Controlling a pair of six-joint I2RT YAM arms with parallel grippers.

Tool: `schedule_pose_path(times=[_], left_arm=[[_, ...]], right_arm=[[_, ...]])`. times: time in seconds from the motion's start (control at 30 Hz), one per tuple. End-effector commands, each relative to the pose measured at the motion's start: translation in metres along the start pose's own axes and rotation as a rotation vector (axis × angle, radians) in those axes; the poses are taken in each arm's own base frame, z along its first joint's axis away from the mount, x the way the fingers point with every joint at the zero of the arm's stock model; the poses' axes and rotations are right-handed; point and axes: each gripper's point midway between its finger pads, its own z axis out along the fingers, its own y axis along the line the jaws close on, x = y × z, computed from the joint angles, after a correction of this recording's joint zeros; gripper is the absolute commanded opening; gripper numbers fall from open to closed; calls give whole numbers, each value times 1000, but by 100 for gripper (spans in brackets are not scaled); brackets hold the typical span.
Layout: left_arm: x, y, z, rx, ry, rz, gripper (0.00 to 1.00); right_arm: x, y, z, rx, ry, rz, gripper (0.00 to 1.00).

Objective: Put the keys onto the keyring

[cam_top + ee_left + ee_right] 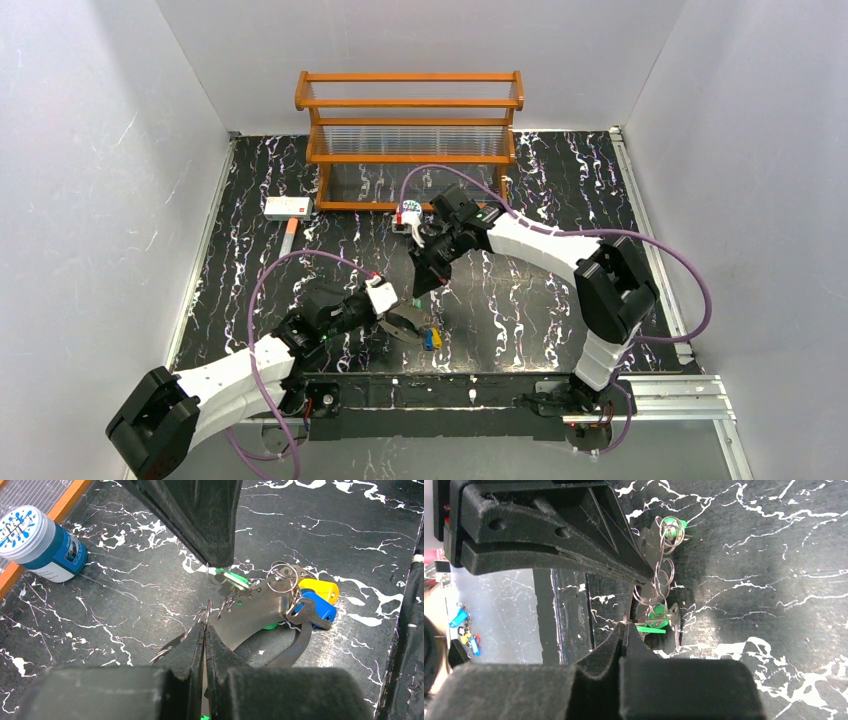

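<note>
The black left gripper [205, 627], jaws pressed together, pinches the grey metal keyring band, which has thin wire rings [659, 587] along its edge. The right gripper [626, 628], likewise closed, holds a flat green-headed key [234, 578] by its wire ring. At both tips, near the middle of the black white-veined table's [560, 290] near edge, is the grey metal keyring loop [257, 612], with a smooth plastic-headed blue key [320, 609] and yellow key [320, 587] touching it.

Table [125, 610] – glossy black, white marble veining. Keys [324, 609]: shiny plastic heads, bare metal blades; wire rings [281, 577] bright metal. Left gripper [205, 630] matt black plastic, faintly ridged. Rack [410, 105], 12 o'clock – varnished orange wood. Can [40, 545], 10 o'clock: glossy label.
</note>
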Motion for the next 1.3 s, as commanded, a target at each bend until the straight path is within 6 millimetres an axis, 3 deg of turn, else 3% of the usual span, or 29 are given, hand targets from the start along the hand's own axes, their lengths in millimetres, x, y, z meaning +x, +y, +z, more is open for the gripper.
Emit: schedule_pose_path(times=[0.0,0.37,0.73,1.27], left_arm=[[-16,4,1,-3,-38,35,0],[-17,3,2,7,-37,25,0],[-18,4,3,6,-35,20,0],[-19,3,2,5,-43,20,0]], right_arm=[[-16,11,4,-38,-6,4,1],[-25,-1,18,41,19,25,1],[-14,-1,24,47,72,33,1],[-3,-24,21,186,131,116,1]])
